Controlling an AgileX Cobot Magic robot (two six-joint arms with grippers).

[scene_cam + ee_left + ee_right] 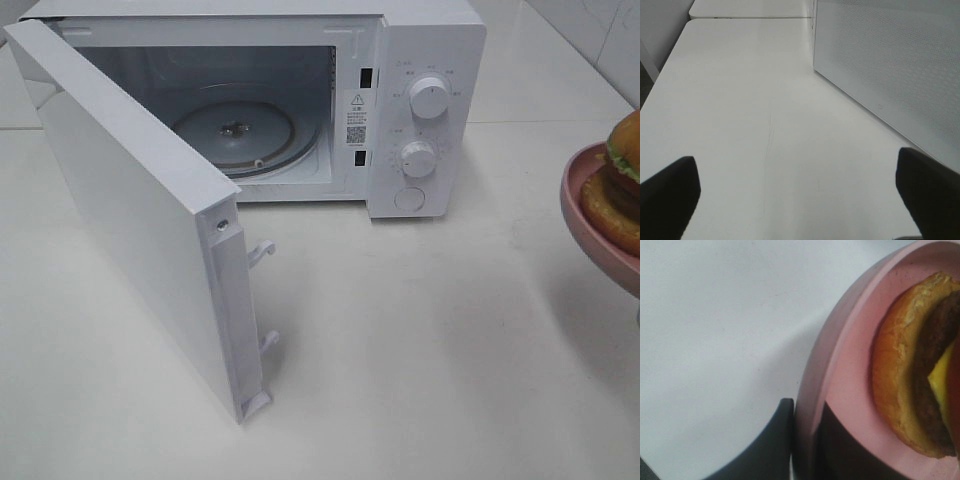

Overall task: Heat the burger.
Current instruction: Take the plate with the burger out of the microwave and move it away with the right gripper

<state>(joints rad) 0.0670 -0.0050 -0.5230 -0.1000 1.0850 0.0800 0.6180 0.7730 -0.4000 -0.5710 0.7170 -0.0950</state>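
Observation:
The burger (620,185), with a golden-brown bun, green lettuce and a dark patty, sits on a round pink plate (588,228) at the far right edge of the exterior view, raised above the table and tilted. In the right wrist view my right gripper (805,440) is shut on the plate's rim (812,375), one dark finger (767,445) outside and one inside, with the burger (900,375) close by. My left gripper (797,200) is open and empty above the table, beside the microwave door (890,65). Neither gripper shows in the exterior view.
The white microwave (425,60) stands at the back with its door (130,220) swung wide open to the left. Its glass turntable (235,135) is bare. Two knobs and a button are on its right panel. The white table (420,340) stretches in front.

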